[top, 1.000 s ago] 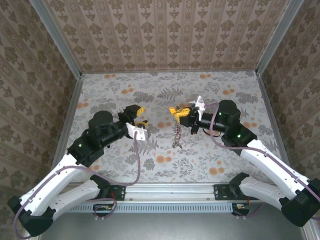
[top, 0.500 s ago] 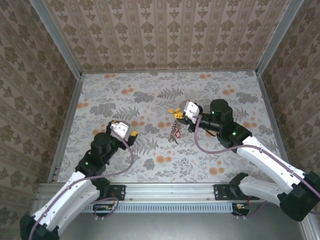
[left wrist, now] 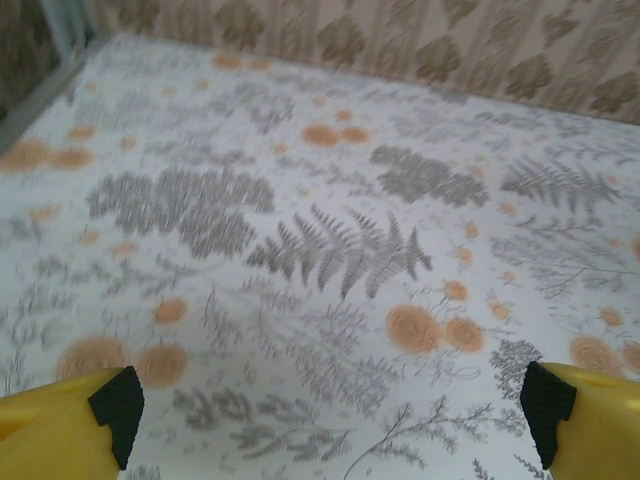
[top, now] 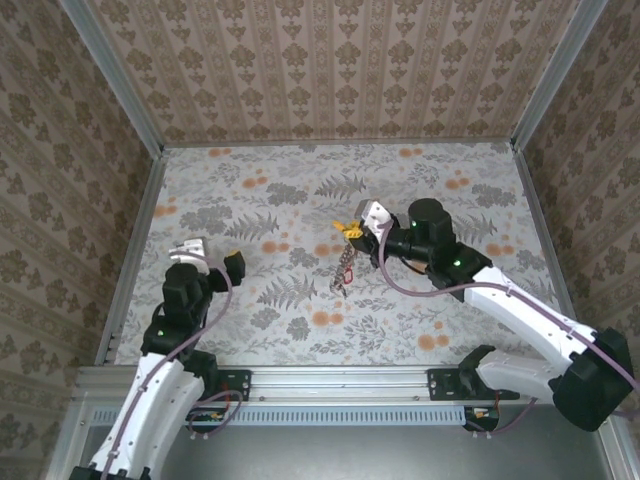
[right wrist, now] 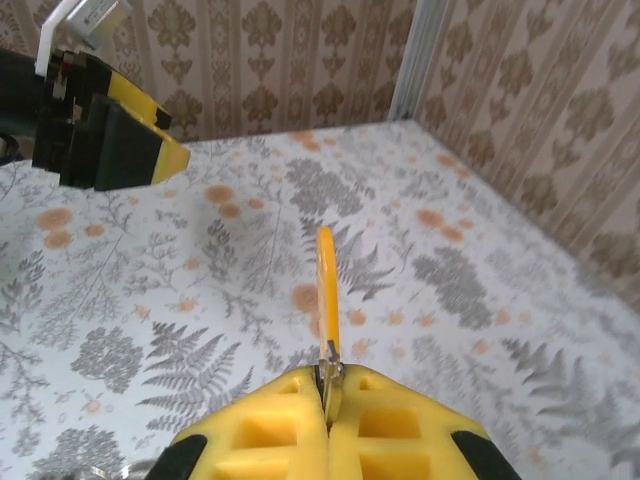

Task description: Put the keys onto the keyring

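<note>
The left arm has been drawn back from the middle of the surface (top: 420,170) toward its left edge, and the left hand (top: 228,265) has been opened along the way. The right hand (top: 350,229) has been shifted only slightly to the left.

The left hand is now found near the left edge, closer to the near edge than to the far one, well apart from the task's things. In the left wrist view its fingers (left wrist: 112,402) are spread wide, and patterned surface is seen between them.

The right hand is held near the middle of the surface, a little right of centre. Its fingers are pressed together on a yellow key (right wrist: 325,285), which is seen edge-on, projecting ahead of the fingertips.

Just beside that hand, toward the near edge, the keyring (top: 346,260) and the other keys (top: 338,285) are gathered in a thin strand. The strand is hanging, not laid on the surface.
</note>
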